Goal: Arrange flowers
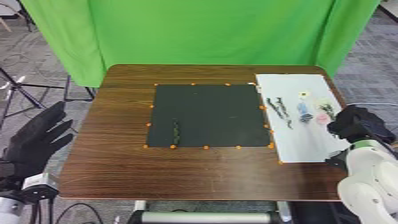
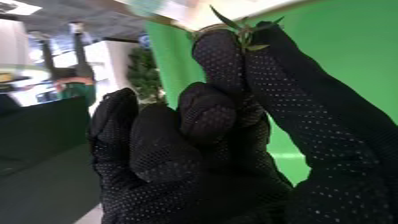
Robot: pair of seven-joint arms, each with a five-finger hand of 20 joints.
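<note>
Two robot hands flank the surface [image 1: 204, 172]: left robot hand [image 1: 34, 142] released, right robot hand [image 1: 358, 122] grasping a leafy sprig [image 2: 245, 36] at its fingertips. A dark green stem [image 1: 176, 134] lies on the black mat [image 1: 211, 112]; farther, twigs [image 1: 282, 109] and flowers [image 1: 305, 94] on the white sheet [image 1: 306, 147].

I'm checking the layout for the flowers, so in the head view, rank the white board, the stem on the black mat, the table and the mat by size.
Largest to smallest:
table
black mat
white board
stem
</note>
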